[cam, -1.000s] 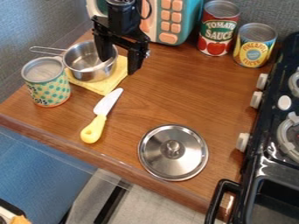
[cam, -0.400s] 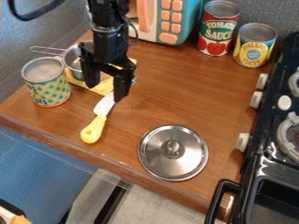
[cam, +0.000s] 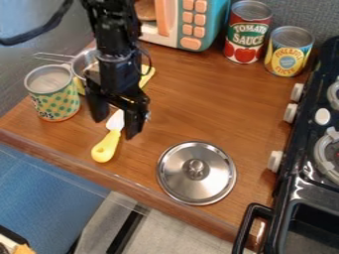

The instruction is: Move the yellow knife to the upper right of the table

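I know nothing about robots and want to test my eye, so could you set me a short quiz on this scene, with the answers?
1. Multiple choice: which part of the yellow knife is farther from the microwave-like toy?
A) the blade
B) the handle
C) both equally far
2. True or false: the metal lid lies on the wooden table.
3. Count: how many cans stand on the table?

Key: 1. B. 2. True. 3. Three: the dotted can, the red can and the yellow can.
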Tool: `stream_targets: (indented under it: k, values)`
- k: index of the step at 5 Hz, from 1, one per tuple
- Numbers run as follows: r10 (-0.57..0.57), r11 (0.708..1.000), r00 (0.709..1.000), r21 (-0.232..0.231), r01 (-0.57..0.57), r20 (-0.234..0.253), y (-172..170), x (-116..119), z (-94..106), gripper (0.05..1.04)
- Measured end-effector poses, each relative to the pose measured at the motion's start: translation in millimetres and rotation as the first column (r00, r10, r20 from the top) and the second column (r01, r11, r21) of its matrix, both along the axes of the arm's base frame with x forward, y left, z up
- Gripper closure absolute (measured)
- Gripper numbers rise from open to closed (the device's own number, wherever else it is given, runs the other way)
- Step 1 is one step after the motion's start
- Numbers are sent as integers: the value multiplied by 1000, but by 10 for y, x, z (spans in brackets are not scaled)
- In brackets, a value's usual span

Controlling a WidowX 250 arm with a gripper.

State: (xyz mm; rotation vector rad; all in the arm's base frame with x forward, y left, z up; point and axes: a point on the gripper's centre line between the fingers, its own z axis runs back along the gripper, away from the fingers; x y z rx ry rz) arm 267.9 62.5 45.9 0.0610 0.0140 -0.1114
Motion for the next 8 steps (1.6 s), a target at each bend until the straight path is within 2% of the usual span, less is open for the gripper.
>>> stream_targets:
  k: [1,2,3,4,5,6,7,8]
  values:
    - [64,998,998,-20,-64,-5,-46,-79,-48,83]
    - [120,993,993,-20,-120,-10,-51,-105,-66,83]
    - [214,977,976,-4,-214,-30,-42,-149,-107,133]
    - [255,967,963,15,-255,-86,-55,-212,-217,319]
    - [298,955,949,20,-297,-104,-61,-229,-227,600]
    - [344,939,932,10,-345,-118,-54,-219,-231,616]
    - [339,940,933,0,-342,-119,-71,-231,-218,616]
    - [282,957,958,-50,-285,-50,-155,-196,74,617]
